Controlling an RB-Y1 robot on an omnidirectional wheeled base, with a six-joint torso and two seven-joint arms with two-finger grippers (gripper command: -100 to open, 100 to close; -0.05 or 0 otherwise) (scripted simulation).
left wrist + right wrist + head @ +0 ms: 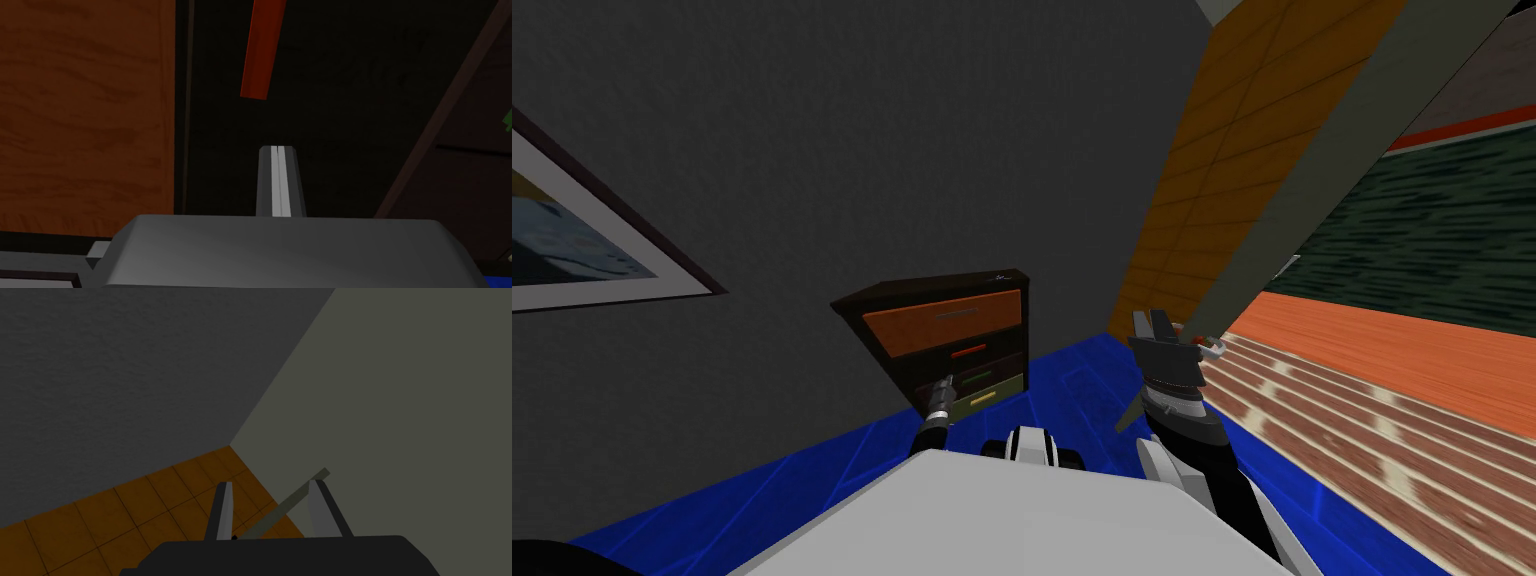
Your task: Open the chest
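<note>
Standing on blue floor (1072, 390) against grey wall (862, 130), chest (942, 325) faces closed left jaws, right jaws wide.

Chest (952, 340) on floor (1072, 390), back against wall (862, 150), straight ahead. Picture frame (602, 250) on same wall, left of chest, higher up. Drawers stacked one above another. Left gripper (947, 383) before lower drawers, toward chest's left side. Second drawer's handle (261, 50) ahead of fingertips, gap between; top drawer's front (85, 115) next to that drawer. Right gripper (1153, 325) well right of chest, beside wall panel (1312, 180).
</note>
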